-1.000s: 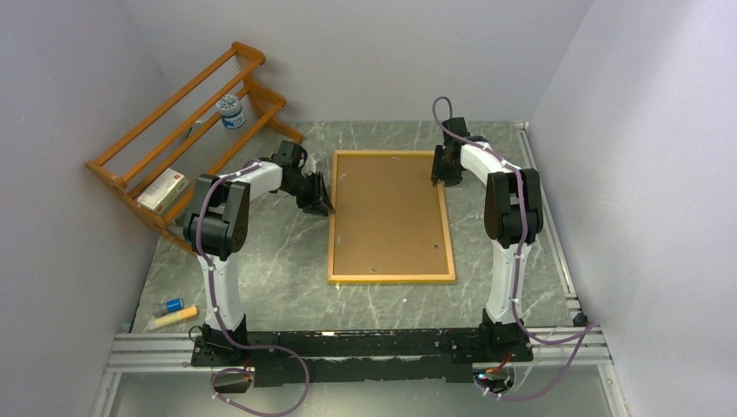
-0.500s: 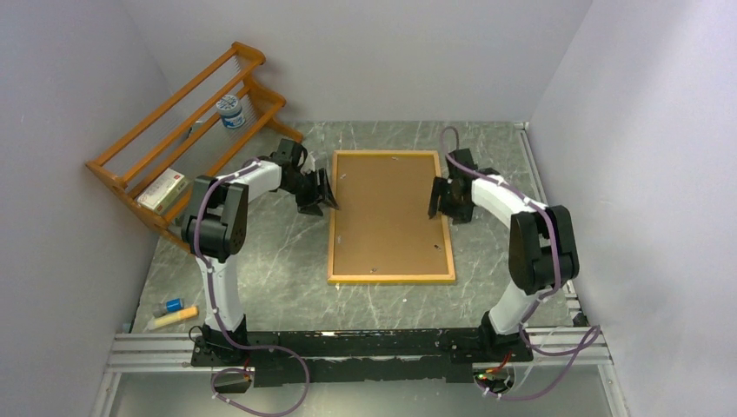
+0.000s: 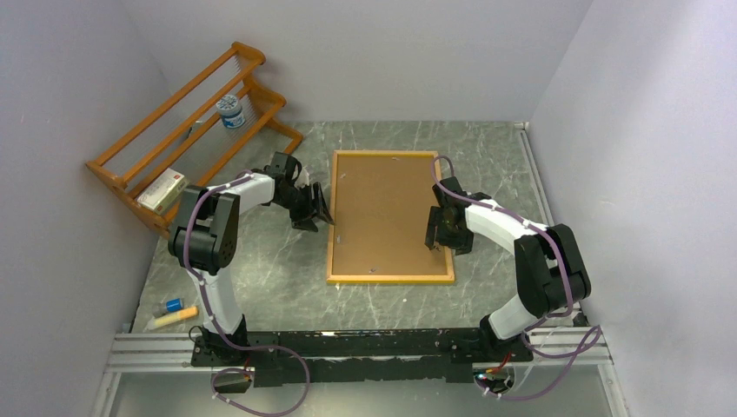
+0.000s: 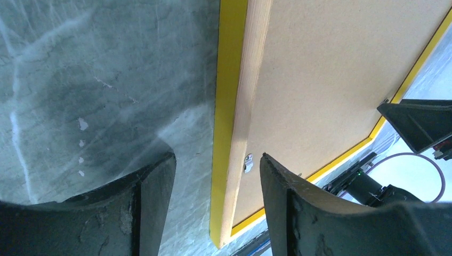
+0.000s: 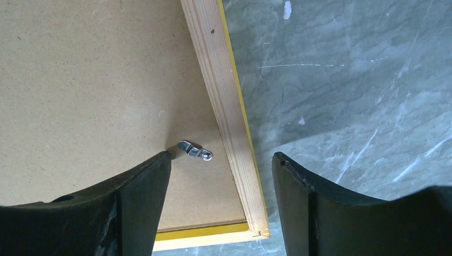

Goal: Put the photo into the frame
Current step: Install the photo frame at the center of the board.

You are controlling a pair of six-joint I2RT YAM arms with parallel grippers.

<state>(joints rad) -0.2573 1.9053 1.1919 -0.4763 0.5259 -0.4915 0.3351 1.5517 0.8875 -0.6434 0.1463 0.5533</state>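
Observation:
The frame (image 3: 445, 217) lies back side up in the middle of the table, its wood-orange border around a brown hardboard panel (image 3: 387, 213). The photo is out of view. My left gripper (image 3: 323, 211) is open at the frame's left edge; in the left wrist view its jaws straddle the yellow-sided border (image 4: 230, 133) near a small metal clip (image 4: 248, 161). My right gripper (image 3: 437, 233) is open at the frame's right edge; in the right wrist view its jaws straddle the wooden border (image 5: 226, 114) beside a metal turn clip (image 5: 195, 151).
An orange-brown slatted wooden rack (image 3: 187, 130) stands at the back left, with a small jar (image 3: 230, 111) and a box (image 3: 162, 191) on it. A blue-capped item (image 3: 169, 306) and a yellow stick (image 3: 174, 318) lie at the near left. Walls close in on both sides.
My right gripper has moved along the frame's right edge from the far corner toward me. My left gripper has moved slightly nearer along the left edge. The frame has not moved.

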